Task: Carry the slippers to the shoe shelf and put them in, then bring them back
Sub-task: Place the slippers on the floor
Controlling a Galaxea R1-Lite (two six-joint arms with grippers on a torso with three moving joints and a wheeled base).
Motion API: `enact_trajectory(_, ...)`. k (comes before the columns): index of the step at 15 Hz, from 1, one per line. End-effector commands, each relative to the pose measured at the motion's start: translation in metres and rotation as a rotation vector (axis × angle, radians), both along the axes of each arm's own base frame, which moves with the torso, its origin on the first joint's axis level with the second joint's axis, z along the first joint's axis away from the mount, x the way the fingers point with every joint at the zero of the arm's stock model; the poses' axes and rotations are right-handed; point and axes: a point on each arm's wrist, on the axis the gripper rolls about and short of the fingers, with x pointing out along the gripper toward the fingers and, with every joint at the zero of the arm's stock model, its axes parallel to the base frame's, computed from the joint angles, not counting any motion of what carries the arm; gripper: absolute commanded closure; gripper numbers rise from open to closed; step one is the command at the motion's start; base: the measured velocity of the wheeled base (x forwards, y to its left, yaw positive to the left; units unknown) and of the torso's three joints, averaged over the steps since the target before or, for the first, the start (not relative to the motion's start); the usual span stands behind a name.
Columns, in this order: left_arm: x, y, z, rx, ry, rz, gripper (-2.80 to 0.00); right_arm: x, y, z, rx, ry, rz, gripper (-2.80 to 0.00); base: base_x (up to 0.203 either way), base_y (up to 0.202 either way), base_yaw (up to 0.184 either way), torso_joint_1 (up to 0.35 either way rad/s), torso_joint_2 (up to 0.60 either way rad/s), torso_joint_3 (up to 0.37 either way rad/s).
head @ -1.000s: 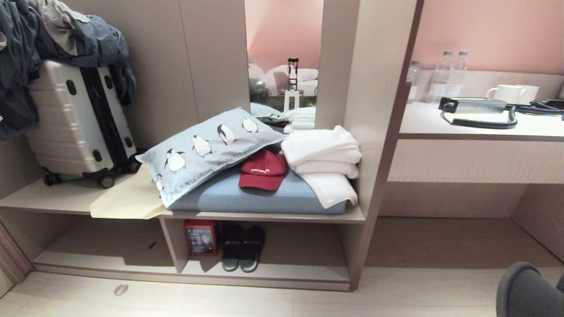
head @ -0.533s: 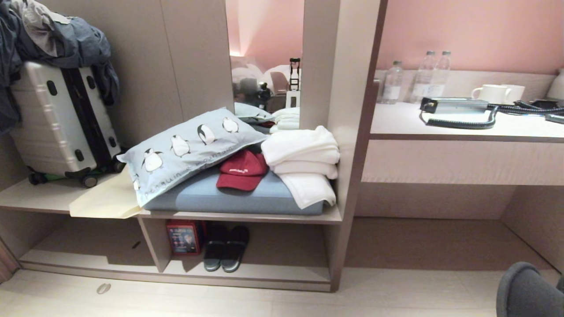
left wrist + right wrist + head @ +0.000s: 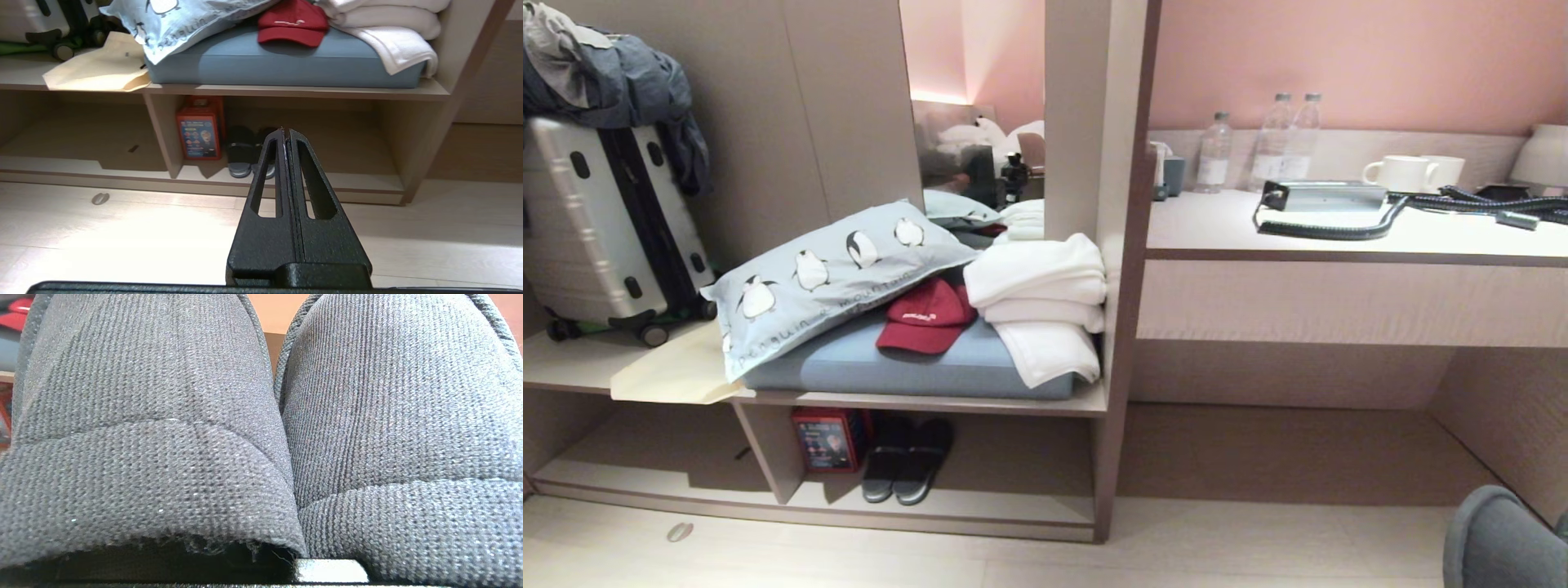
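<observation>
My right tool is clamped on the slippers (image 3: 261,437), which fill its wrist view side by side, toes away from the camera; one toe shows at the head view's lower right corner, above the floor. My left tool (image 3: 286,132) is closed and empty, pointing at the shoe shelf (image 3: 931,514), where another dark pair (image 3: 907,461) sits beside a red box (image 3: 823,439).
</observation>
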Motion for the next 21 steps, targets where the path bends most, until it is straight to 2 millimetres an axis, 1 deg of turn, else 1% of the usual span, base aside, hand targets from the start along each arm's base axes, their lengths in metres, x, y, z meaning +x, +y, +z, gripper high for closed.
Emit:
enact_trajectory(1,0.0002,0.0,-0.0004,0.0,0.002,0.0,0.0,-0.0001,0.0,0.0,-0.001,-0.002,0.001,0.0,0.0,-0.196,0.003,0.001,0.0,0.006)
enact_trajectory(21,0.0002,0.0,-0.0004,0.0,0.002,0.0,0.0,-0.0001,0.0,0.0,-0.001,-0.002,0.001,0.0,0.0,-0.195,0.003,0.002,0.0,0.002)
